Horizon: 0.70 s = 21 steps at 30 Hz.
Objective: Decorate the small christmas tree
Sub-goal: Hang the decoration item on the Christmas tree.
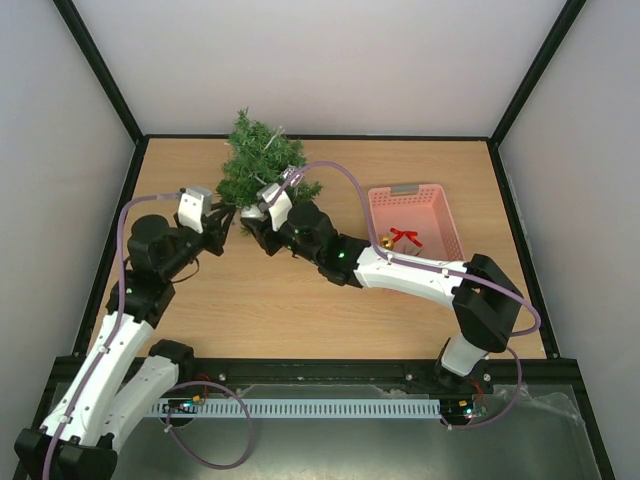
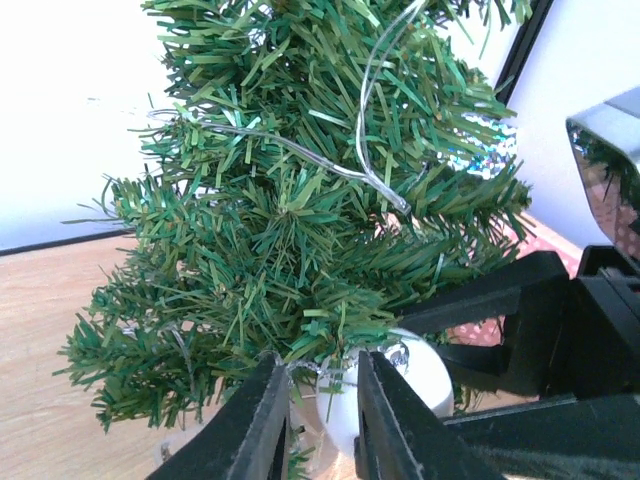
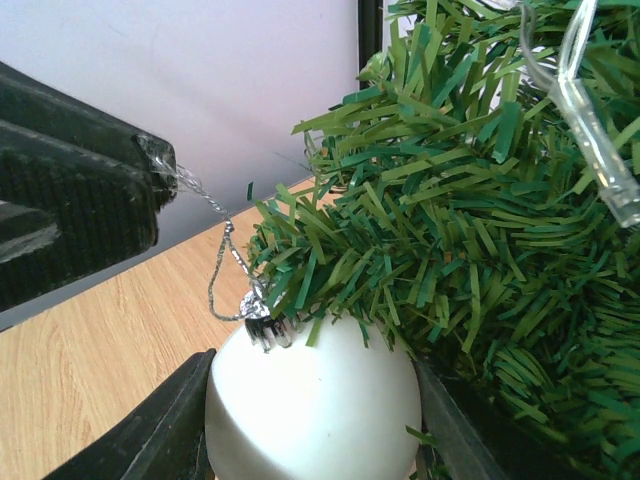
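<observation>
At the foot of the small bushy dark-green artificial Christmas tree (image 1: 255,160), which stands upright with a pink plastic basket (image 1: 405,189) off to its right, both pincers meet. We see the right gripper (image 1: 260,207) clamped on a white matte ball ornament (image 3: 310,410), pressed up under the tree's lowest branch. From the ball's cap a thin silver hanging loop (image 3: 225,265) runs away from the tree to the left gripper (image 2: 320,365), the arm nearer that loop. Its jaws stand a narrow slit apart with the thread between them; whether they pinch it we cannot tell. We judge the coming move turns on this: the branch tip lies on the tree side of the loop, so the loop must travel along the branch toward the trunk. The right wrist view alone shows the loop's whole run. The left wrist view shows a clear wire of lights (image 2: 365,130) draped higher on the tree.
</observation>
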Available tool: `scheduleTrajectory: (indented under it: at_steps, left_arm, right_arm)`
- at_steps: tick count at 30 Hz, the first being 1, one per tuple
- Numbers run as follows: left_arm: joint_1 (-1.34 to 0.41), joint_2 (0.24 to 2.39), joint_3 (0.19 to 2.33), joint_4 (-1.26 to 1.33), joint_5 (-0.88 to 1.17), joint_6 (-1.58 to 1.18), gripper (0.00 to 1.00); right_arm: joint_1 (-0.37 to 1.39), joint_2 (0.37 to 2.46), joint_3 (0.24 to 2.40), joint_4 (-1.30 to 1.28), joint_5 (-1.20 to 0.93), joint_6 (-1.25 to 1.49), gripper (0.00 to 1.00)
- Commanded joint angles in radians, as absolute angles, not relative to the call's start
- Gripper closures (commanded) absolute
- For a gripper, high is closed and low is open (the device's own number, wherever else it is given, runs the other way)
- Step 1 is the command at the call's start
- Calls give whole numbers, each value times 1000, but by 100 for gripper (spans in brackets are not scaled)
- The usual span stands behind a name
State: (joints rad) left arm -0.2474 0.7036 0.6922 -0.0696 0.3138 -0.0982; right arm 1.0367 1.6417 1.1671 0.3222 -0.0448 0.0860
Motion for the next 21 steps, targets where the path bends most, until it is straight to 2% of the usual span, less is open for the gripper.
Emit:
scheduleTrajectory:
  at_steps: [1,3,9,12,15,17,21]
  left_arm:
    - [-242,669,709,-85,283,-153,69]
    - [-242,656,724,-134,226,-299,49]
    - [-240,713,809,-280,249,-560,33]
    - [-239,728,779,-203,386,-703,31]
    - [-238,700,700,8,523,-937,31]
    - [-239,676,673,52,533,-1029,34]
    - [-239,637,677,-12,498,-1030,35]
  right_arm:
    - [1044,1643,1189,325,-31,77,59]
    - [1044,1645,1183,325,-37,65,59]
    - [1044,1598,1119,350,0,19,59]
    - [1043,1578,1093,363,-5,12,59]
    - [1044,1553,1052,394,-2,6,59]
    - [1044,1535,1033,407,-2,1,59]
    - [1045,1503,1000,429,-11,-7,59]
